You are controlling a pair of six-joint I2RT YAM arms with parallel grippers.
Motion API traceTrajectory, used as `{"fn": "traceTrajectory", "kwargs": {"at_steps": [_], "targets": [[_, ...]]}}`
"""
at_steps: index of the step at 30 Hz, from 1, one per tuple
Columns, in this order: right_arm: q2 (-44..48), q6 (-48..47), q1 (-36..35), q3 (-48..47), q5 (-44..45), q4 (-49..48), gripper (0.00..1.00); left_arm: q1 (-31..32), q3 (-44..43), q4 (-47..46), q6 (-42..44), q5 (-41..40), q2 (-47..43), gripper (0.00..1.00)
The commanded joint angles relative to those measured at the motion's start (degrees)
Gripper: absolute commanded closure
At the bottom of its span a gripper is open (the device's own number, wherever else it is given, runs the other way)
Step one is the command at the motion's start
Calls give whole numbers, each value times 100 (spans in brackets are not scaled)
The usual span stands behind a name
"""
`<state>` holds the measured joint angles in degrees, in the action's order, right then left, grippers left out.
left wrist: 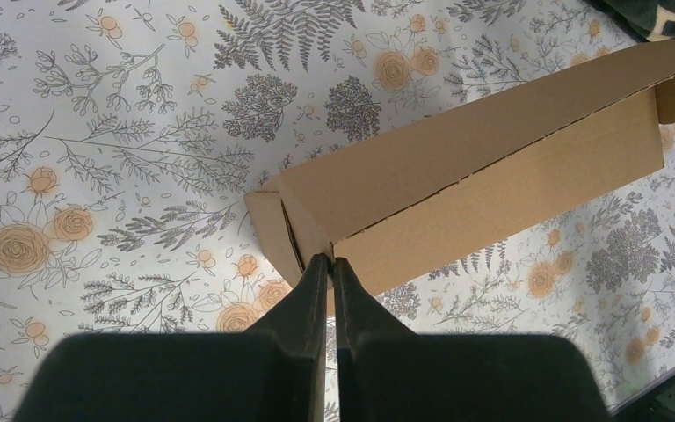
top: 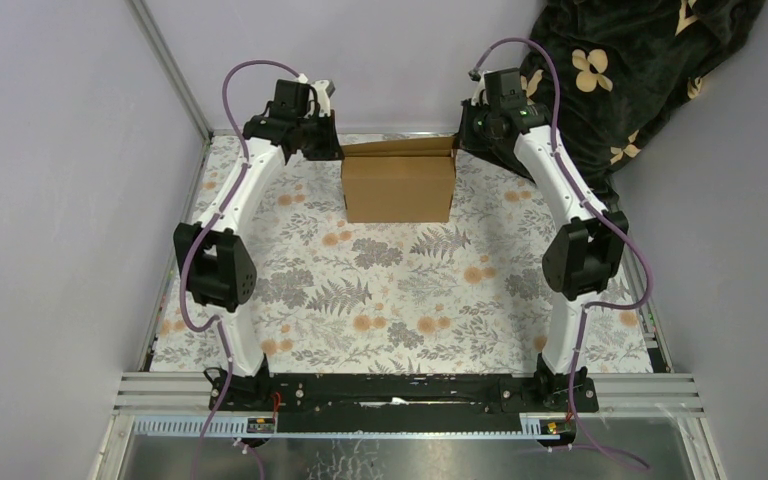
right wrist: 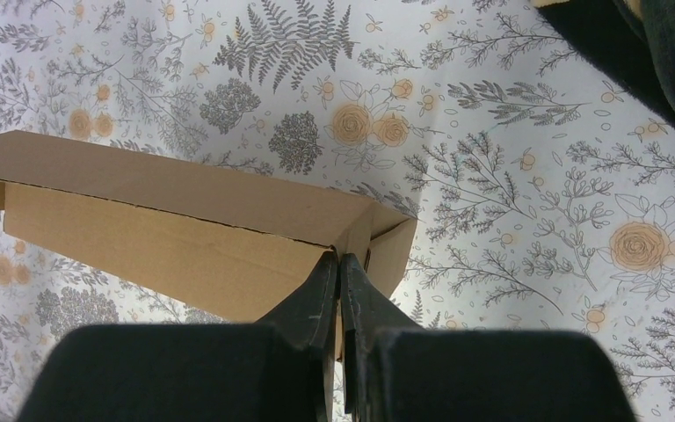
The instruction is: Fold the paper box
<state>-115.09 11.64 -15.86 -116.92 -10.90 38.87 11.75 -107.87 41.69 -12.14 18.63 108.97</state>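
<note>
No legible text or labels anywhere

The box [top: 398,188] is sitting at the table's [top: 380,305] far side. The left gripper [top: 328,146] is meeting its left end, the right gripper [top: 467,136] its right end; a dark blanket [top: 640,80] is draping behind.

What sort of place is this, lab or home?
Probably a lab robot cell: left arm and right arm bolted to a metal rail, plain walls around a table's floral cloth, and a paper box as workpiece.
</note>
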Motion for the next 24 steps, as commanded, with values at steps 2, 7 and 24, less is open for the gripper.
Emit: {"fn": "traceTrajectory", "kwargs": {"at_steps": [2,7,24], "targets": [[189,99,-339,430,-803,172,100,342,397,86,-156,686,-6,95],[331,63,-361,734,-763,63,100,358,573,17,-166,677,-55,95],[615,-100,-538,1486,-495,-289,100,409,741,-65,-192,617,-102,95]]}}
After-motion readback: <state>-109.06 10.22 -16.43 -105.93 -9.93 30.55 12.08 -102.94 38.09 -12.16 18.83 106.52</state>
